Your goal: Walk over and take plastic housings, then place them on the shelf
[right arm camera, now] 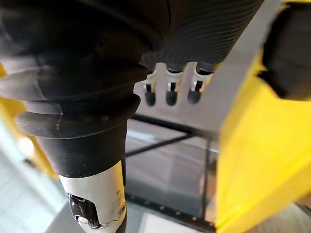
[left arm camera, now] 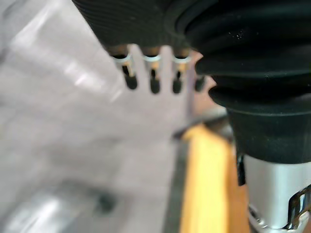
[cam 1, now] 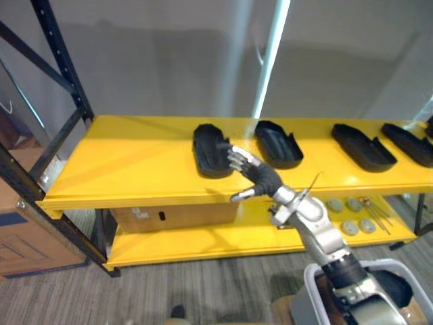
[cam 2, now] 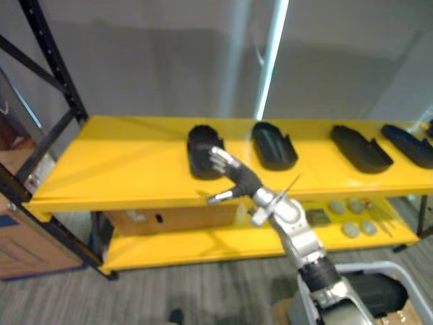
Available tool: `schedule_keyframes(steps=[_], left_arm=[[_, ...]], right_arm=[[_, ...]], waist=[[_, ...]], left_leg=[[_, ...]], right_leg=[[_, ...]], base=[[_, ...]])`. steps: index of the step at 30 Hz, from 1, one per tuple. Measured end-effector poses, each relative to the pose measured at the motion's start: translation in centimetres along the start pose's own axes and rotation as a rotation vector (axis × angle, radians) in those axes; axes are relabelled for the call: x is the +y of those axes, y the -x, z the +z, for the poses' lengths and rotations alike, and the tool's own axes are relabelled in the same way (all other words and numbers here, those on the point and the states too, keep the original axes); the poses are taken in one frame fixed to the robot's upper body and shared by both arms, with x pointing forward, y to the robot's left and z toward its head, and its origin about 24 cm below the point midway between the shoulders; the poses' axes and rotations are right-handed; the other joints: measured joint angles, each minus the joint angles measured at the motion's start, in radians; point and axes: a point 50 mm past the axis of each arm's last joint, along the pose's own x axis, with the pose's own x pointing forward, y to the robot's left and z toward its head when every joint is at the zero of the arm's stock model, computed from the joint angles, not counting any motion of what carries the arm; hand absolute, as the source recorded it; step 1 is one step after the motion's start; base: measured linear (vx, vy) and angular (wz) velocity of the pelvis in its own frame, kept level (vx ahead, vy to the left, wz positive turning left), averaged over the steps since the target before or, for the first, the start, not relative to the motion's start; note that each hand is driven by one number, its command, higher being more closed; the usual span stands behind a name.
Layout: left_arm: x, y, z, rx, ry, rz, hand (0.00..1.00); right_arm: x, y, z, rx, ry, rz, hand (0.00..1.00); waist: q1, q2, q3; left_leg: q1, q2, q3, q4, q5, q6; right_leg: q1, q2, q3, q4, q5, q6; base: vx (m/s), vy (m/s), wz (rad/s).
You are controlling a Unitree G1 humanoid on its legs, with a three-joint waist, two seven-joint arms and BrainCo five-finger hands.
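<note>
Right hand (cam 1: 252,172) at leftmost housing (cam 1: 206,145)

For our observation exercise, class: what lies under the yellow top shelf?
On the lower yellow shelf are a cardboard box at left, and grey discs and thin rods at right. The top shelf covers the lower shelf's back, so anything there is hidden.
</note>
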Motion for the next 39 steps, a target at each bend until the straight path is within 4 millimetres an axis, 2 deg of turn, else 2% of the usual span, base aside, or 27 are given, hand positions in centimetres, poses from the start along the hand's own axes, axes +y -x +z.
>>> schedule_keyframes(steps=[2, 7, 11, 17, 23, 29, 34, 39], left_arm=[[-0.2, -0.3, 0.2, 0.025, -0.012, -0.082, 0.0], [-0.5, -0.8, 1.0, 0.01, -0.047, -0.159, 0.0], [-0.9, -0.8, 1.0, 0.022, -0.032, -0.212, 0.0], [-2.2, -0.9, 1.6, 0.006, -0.057, -0.284, 0.0], [-2.6, -0.7, 1.5, 0.01, -0.074, -0.31, 0.0], [-2.7, -0.7, 1.5, 0.025, -0.077, -0.33, 0.0], [-2.8, -0.7, 1.6, 0.022, -0.076, -0.331, 0.0], [-2.7, -0.7, 1.5, 0.025, -0.077, -0.329, 0.0]], right_arm=[[0.0, 0.1, -1.3, 0.059, -0.001, -0.015, 0.0], [-0.1, 0.7, -4.1, 0.19, -0.002, -0.052, 0.0], [-0.5, 0.8, -5.7, 0.281, 0.021, -0.085, 0.0], [-1.8, -1.2, -4.6, 0.271, 0.094, -0.112, 0.0], [-2.6, -1.6, -3.6, 0.21, 0.139, -0.156, 0.0], [-3.0, -2.6, -1.4, 0.12, 0.18, -0.127, 0.0], [-3.3, -3.0, -1.2, 0.153, 0.18, -0.107, 0.0], [-4.0, -3.5, -1.2, 0.176, 0.182, -0.109, 0.0]], waist=[[0.0, 0.01, 0.026], [0.0, 0.027, 0.069], [0.0, 0.025, 0.085], [-0.001, 0.048, 0.116], [0.0, 0.066, 0.132], [0.001, 0.056, 0.14], [0.016, 0.041, 0.154], [0.021, 0.046, 0.178]], left_leg=[[0.0, -0.001, 0.001, 0.0, -0.001, 0.001], [0.001, -0.009, 0.003, 0.0, -0.006, 0.005], [0.022, -0.022, 0.005, 0.001, -0.009, 0.006], [0.033, -0.024, 0.006, 0.0, -0.011, 0.007], [0.032, -0.034, 0.0, 0.0, -0.015, 0.011], [0.019, -0.049, -0.01, 0.001, -0.016, 0.016], [0.019, -0.059, -0.009, 0.006, -0.017, 0.017], [0.023, -0.059, -0.021, 0.005, -0.017, 0.018]], right_leg=[[0.0, -0.001, 0.0, 0.0, -0.001, 0.002], [0.002, -0.015, 0.0, 0.005, 0.001, 0.01], [0.028, -0.028, -0.002, 0.007, 0.006, 0.017], [0.035, -0.031, -0.002, 0.006, 0.005, 0.018], [0.034, -0.037, -0.02, 0.009, -0.012, 0.028], [0.032, -0.053, -0.03, 0.014, -0.01, 0.037], [0.035, -0.063, -0.03, 0.017, -0.007, 0.041], [0.039, -0.065, -0.035, 0.026, -0.007, 0.042]], base=[[0.0, 0.0, 0.0], [0.04, -0.003, 0.01], [0.1, -0.015, 0.01], [-0.01, -0.01, -0.01], [-0.06, -0.005, 0.04], [0.03, -0.007, 0.09], [0.07, -0.015, 0.01], [-0.03, -0.022, 0.04]])
